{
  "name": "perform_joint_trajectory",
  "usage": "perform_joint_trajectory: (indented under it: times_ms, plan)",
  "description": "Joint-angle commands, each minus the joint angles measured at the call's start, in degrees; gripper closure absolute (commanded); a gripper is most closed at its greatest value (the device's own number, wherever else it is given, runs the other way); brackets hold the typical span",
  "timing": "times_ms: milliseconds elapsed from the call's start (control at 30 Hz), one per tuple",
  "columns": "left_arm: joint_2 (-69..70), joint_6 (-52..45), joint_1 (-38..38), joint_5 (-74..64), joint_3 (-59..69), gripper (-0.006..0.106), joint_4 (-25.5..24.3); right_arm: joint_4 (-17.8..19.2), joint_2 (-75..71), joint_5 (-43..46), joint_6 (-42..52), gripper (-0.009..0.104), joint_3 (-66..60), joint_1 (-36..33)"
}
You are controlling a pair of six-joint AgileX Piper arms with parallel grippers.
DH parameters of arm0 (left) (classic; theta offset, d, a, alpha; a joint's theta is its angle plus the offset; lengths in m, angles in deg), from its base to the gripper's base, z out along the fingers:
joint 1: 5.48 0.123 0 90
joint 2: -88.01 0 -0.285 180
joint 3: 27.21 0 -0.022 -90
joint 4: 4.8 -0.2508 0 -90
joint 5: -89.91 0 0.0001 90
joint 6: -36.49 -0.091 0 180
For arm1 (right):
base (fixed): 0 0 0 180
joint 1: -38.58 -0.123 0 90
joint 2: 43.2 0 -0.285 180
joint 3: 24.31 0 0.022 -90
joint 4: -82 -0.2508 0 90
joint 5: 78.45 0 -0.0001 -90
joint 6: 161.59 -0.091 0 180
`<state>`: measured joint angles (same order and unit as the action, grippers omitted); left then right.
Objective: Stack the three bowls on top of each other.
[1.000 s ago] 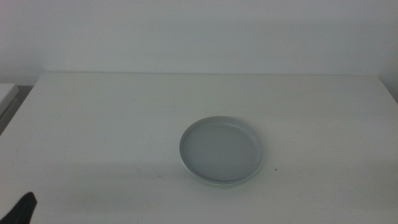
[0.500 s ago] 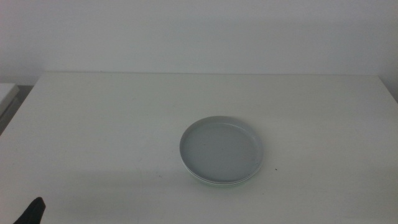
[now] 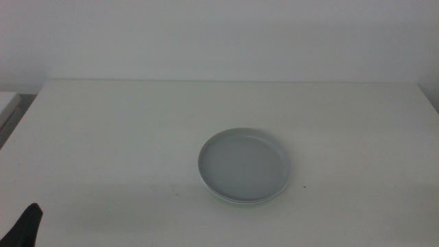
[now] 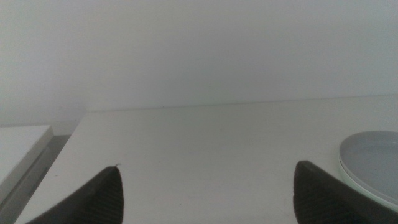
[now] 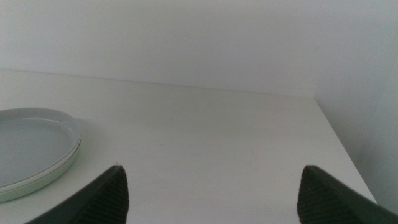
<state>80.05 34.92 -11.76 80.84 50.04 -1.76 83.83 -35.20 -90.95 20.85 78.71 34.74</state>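
Note:
The bowls (image 3: 243,166) sit nested in one stack in the middle of the table. A light grey bowl (image 5: 30,140) is on top, and a pale greenish rim (image 5: 46,176) shows under it. I cannot tell the lower bowls apart. The stack's edge also shows in the left wrist view as bowls (image 4: 373,158). My left gripper (image 4: 209,165) is open and empty, well back from the stack; its dark tip, the left gripper (image 3: 26,225), shows at the table's near left corner. My right gripper (image 5: 213,167) is open and empty, off to the stack's right and outside the middle view.
The white table (image 3: 137,130) ends at a pale wall at the back. A white ledge (image 4: 18,143) stands beside the table's left edge. A small dark speck (image 3: 305,186) lies just right of the stack.
The left gripper's tip at the bottom left dipped toward the picture's edge, then rose back slightly. The stack of bowls has not moved.

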Motion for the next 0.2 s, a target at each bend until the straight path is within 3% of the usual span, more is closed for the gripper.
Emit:
perform_joint_trajectory:
  times_ms: [0, 167]
  plan:
    - [0.18, 0.03, 0.01, 0.81, -0.03, 0.007, 0.41, 0.26, -0.21, 0.52, 0.18, 0.002, -0.24, 0.40]
    - [0.18, 0.03, 0.01, 0.94, -0.03, 0.007, 0.41, 0.26, -0.21, 0.52, 0.18, 0.002, -0.24, 0.40]
